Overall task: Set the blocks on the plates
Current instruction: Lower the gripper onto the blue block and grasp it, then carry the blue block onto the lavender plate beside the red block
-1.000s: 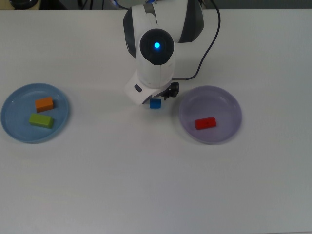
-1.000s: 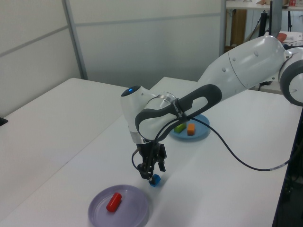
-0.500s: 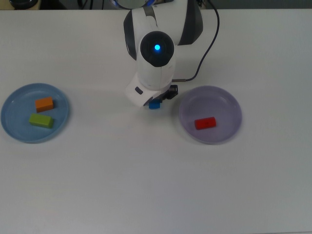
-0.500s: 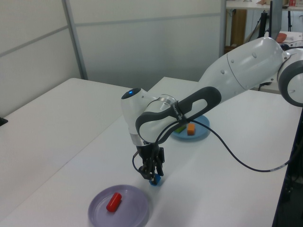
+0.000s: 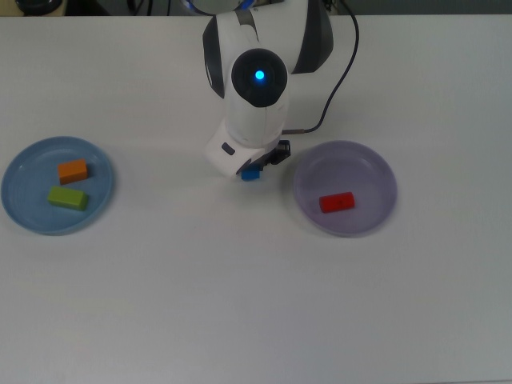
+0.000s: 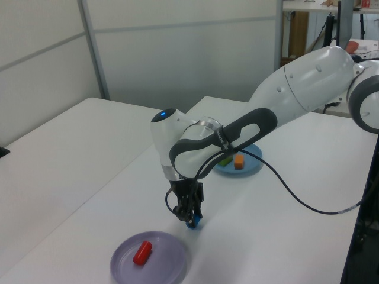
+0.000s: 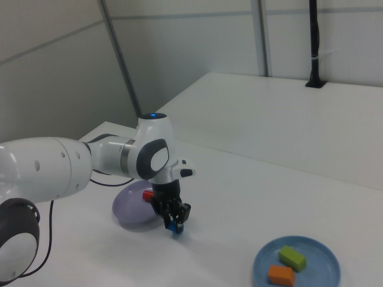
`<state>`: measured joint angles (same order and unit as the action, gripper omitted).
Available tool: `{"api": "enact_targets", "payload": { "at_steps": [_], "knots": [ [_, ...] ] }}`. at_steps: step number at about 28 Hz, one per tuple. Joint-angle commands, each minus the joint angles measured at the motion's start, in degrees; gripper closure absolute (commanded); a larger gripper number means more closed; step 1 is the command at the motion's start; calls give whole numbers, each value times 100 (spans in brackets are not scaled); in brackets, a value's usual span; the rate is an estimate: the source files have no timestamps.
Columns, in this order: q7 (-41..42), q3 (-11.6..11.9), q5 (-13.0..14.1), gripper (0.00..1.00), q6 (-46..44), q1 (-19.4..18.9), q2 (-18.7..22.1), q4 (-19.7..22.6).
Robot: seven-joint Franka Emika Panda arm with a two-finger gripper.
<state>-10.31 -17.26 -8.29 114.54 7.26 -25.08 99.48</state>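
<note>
My gripper points straight down between the two plates, shut on the small blue cube at table level. In the top view the wrist hides most of the cube. The orange block and the lime-green block lie close together on the light blue plate at the top view's left. The red block lies on the lavender plate just to the right of the gripper in the top view. In the right view the gripper holds the cube beside the lavender plate.
A black cable runs from the arm toward the table's right edge in the left view. The arm's white body stretches over the table at the left view's right. White table surrounds both plates.
The fingers have drawn together around the blue cube, from spread to shut. The arm has stayed nearly in place.
</note>
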Motion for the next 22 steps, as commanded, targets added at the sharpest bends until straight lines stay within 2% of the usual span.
{"api": "enact_targets", "payload": {
  "at_steps": [1, 6, 8, 15, 19, 22],
  "knots": [
    [126, 12, 12, 79, 86, -22, 363, 89],
    [82, -137, 21, 78, 78, -171, 566, 63],
    [47, -190, -5, 78, 95, -407, 487, -85],
    [38, -182, -67, 78, 253, -953, 364, -104],
    [-198, -173, -93, 74, 411, -1103, 162, -121],
    [-269, -173, -242, 69, 569, -1130, 12, -122]
  ]
}}
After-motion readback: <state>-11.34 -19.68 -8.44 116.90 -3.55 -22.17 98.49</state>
